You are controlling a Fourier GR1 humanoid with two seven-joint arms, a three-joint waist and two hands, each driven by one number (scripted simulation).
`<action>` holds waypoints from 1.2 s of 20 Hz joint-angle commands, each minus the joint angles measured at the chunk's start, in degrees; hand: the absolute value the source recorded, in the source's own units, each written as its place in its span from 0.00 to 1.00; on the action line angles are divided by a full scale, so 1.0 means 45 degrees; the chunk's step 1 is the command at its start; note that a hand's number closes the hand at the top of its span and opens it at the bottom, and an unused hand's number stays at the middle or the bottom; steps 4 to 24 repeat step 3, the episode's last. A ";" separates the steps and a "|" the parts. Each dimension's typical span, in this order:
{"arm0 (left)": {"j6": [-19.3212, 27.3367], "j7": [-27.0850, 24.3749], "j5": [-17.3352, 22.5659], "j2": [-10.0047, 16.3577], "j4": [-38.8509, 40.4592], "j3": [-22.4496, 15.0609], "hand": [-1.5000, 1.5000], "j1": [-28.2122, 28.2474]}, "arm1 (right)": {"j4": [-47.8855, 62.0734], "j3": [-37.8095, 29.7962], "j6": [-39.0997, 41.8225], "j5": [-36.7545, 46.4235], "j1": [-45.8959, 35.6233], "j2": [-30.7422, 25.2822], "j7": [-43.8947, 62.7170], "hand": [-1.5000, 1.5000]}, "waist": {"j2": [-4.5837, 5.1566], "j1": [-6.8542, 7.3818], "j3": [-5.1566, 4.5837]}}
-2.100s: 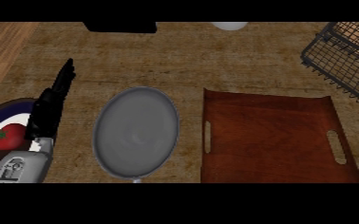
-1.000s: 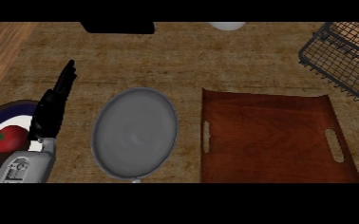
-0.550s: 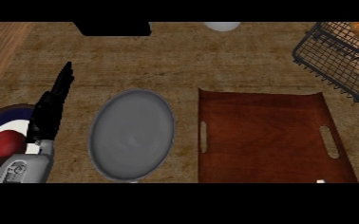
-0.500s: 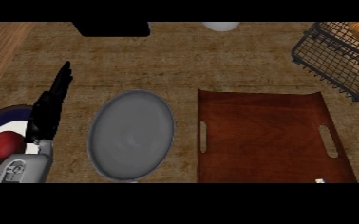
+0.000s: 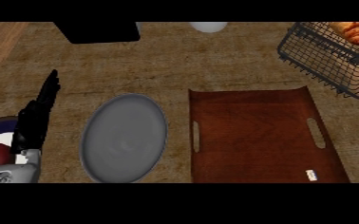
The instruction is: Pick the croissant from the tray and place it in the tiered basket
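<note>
The left hand (image 5: 38, 114) rests at the view's left edge, fingers straight and pointing up, holding nothing. Just to its right lies a grey frying pan (image 5: 125, 144), and beyond that a brown wooden tray (image 5: 259, 142) with slot handles. Far right and ahead of the hand, the croissant (image 5: 345, 30) sits inside the wire tiered basket (image 5: 316, 52). A black box (image 5: 98, 31) stands ahead of the hand.

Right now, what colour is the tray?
The tray is reddish-brown; it shows best in the head view.
</note>
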 commanded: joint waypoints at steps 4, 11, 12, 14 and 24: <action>0.0443 0.0557 -0.0351 -0.0317 -0.0460 -0.0193 0.50 -0.0072 | -0.3970 -0.1047 0.1269 -0.1879 0.2702 0.0490 -0.0128 0.00 | -0.0055 -0.0287 0.0004; 0.0443 0.0557 -0.0351 -0.0317 -0.0460 -0.0193 0.50 -0.0072 | -0.3970 -0.1047 0.1269 -0.1879 0.2702 0.0490 -0.0128 0.00 | -0.0055 -0.0287 0.0004; 0.0443 0.0557 -0.0351 -0.0317 -0.0460 -0.0193 0.50 -0.0072 | -0.3970 -0.1047 0.1269 -0.1879 0.2702 0.0490 -0.0128 0.00 | -0.0055 -0.0287 0.0004; 0.0443 0.0557 -0.0351 -0.0317 -0.0460 -0.0193 0.50 -0.0072 | -0.3970 -0.1047 0.1269 -0.1879 0.2702 0.0490 -0.0128 0.00 | -0.0055 -0.0287 0.0004; 0.0443 0.0557 -0.0351 -0.0317 -0.0460 -0.0193 0.50 -0.0072 | -0.3970 -0.1047 0.1269 -0.1879 0.2702 0.0490 -0.0128 0.00 | -0.0055 -0.0287 0.0004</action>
